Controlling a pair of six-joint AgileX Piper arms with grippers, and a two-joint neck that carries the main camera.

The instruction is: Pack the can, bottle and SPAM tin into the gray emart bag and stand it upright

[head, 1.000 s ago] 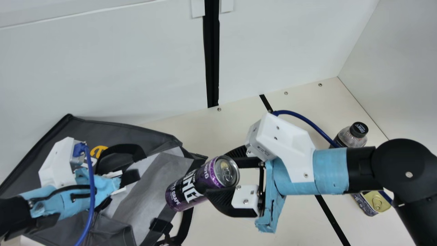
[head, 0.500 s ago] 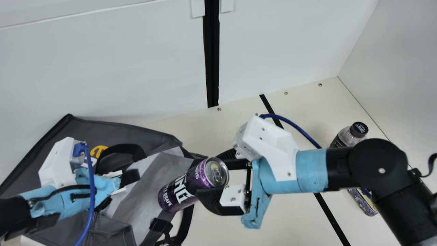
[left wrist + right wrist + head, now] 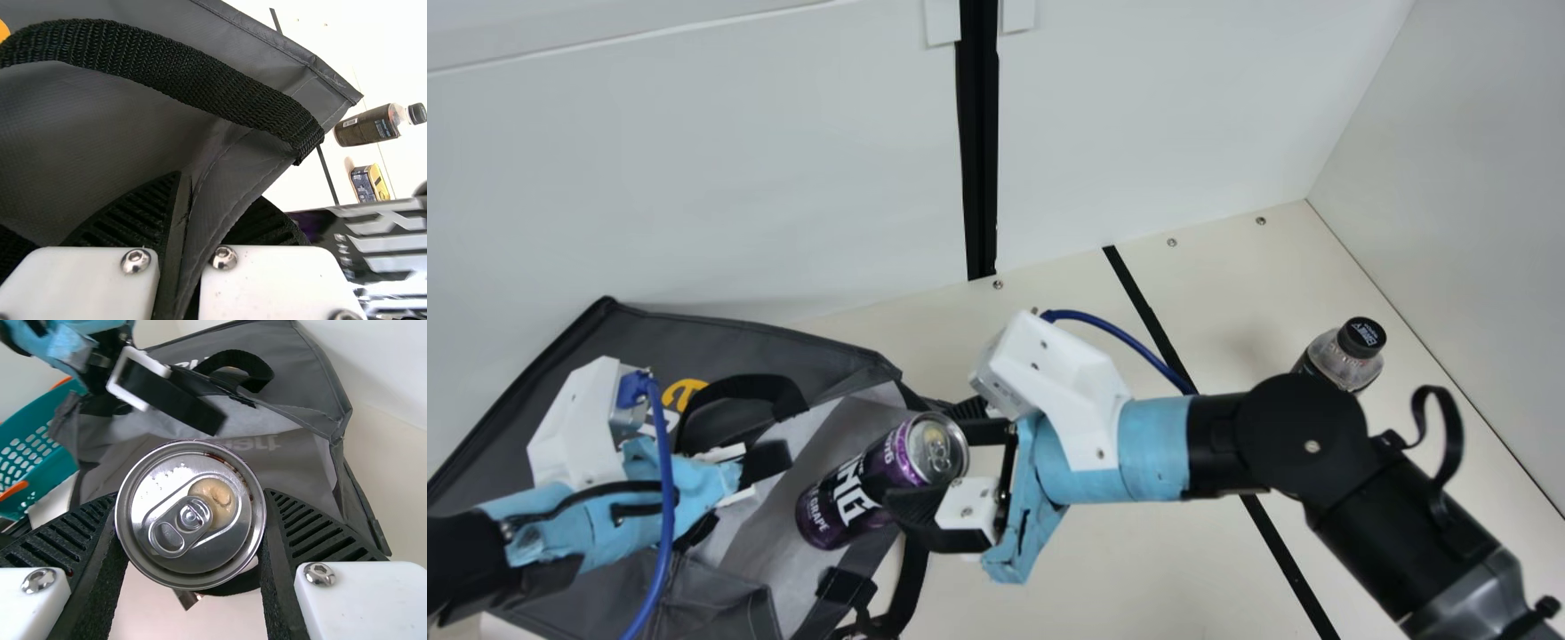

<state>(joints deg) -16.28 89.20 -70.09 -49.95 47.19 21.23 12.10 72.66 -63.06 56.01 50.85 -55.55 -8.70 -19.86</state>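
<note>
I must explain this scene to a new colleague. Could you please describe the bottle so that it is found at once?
On the cream table, cross the black strip, going away from the gray bag. There is the dark bottle, with a black cap. Its neighbour, the tin, is shorter, boxy and yellow-topped.

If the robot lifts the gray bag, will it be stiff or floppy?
The gray bag is probably floppy: its thin sides show creases. Lifted by the edge in the left gripper, it would likely sag. Its woven handle arches, so may be springier.
</note>
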